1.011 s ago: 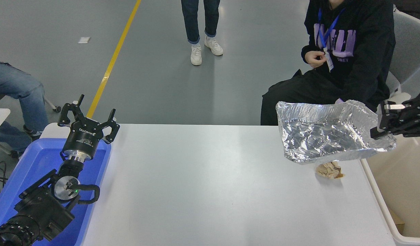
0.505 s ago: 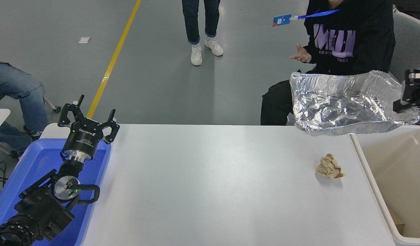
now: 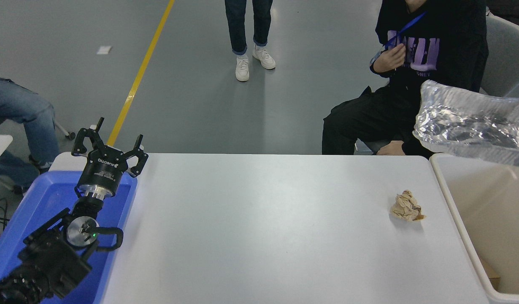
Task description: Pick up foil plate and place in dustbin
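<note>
Left hand (image 3: 109, 145) parked at lower left over the blue bin (image 3: 40, 202), fingers spread wide, nothing between them. Right hand is out of frame past the right edge, so its grip can't be told. Foil plate (image 3: 470, 126) hangs in the air at upper right, above the far left corner of the dustbin (image 3: 447, 198), cut off by the right edge; it looks tilted with its open side toward the camera, though blur makes that unsure. It touches neither tabletop (image 3: 259, 228) nor dustbin rim as far as can be seen. Dustbin sits against the tabletop's right side, cream rim, beige inside, a bit of brown scrap (image 3: 489, 272) low in it. Crumpled tan paper ball (image 3: 406, 206) lies on the tabletop near the right side, just left of the dustbin rim, well below the foil plate. Seated person in a black hoodie (image 3: 436, 46) behind the foil plate, one hand at the chest, the other near the knee by the tabletop's far edge. Another person's legs in white sneakers (image 3: 254, 61) stand at top centre; a jeans-clad leg (image 3: 23, 114) shows at far left.
</note>
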